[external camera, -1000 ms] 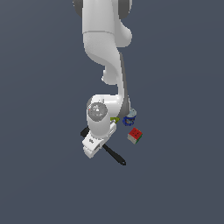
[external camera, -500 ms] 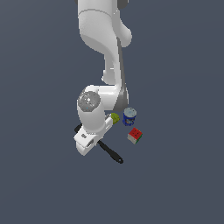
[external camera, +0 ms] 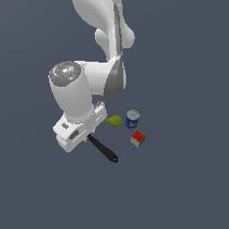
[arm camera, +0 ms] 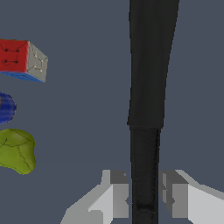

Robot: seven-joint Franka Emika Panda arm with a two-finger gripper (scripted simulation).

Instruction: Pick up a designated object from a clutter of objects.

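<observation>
The black spatula (external camera: 103, 150) hangs from my gripper (external camera: 84, 137), and its handle end with the hole points toward the exterior view's lower right. In the wrist view the spatula (arm camera: 151, 87) runs straight out between my two grey fingers (arm camera: 117, 197), which press on its narrow part. The gripper (arm camera: 144, 199) is shut on it. The white hand hides the gripped end in the exterior view. The spatula is clear of the other items.
The yellow-green lumpy item (external camera: 114, 120), the blue can with a white top (external camera: 132, 119) and the red-green-white cube (external camera: 138, 138) sit together on the dark floor at the exterior view's right of the gripper. They also show in the wrist view: lump (arm camera: 16, 151), can (arm camera: 5, 107), cube (arm camera: 22, 59).
The arm has risen toward the camera and shifted to the exterior view's left, carrying the spatula with it. The can, cube and lump have stayed put.
</observation>
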